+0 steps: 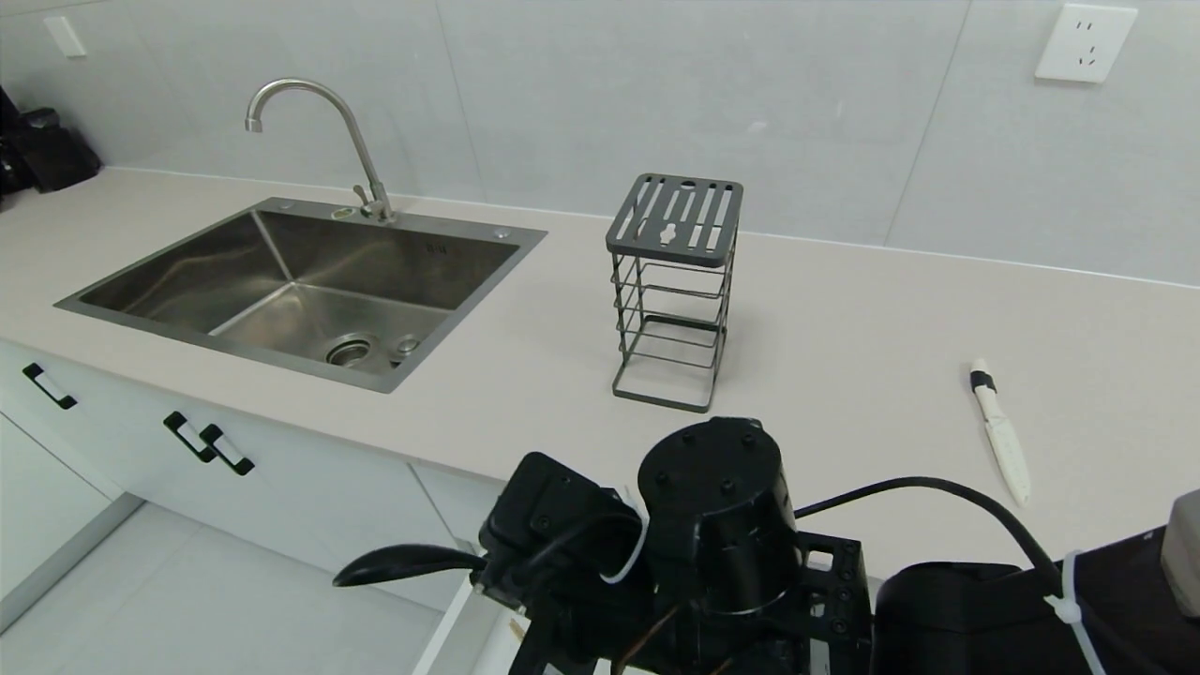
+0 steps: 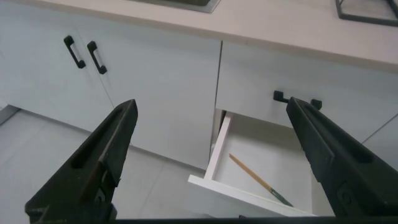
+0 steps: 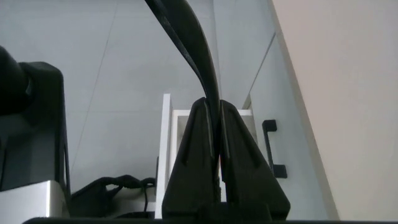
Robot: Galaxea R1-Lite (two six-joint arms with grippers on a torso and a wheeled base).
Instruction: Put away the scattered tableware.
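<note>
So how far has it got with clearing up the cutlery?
Partway. The drawer is open and one thin wooden stick already lies in it. The right gripper is shut on a black spoon, held above that drawer; the left gripper is open and empty. A white knife on the counter is not yet put away.

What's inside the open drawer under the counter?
One thin wooden stick with a dark tip lies inside the drawer; part of its floor is covered by the left gripper.
</note>
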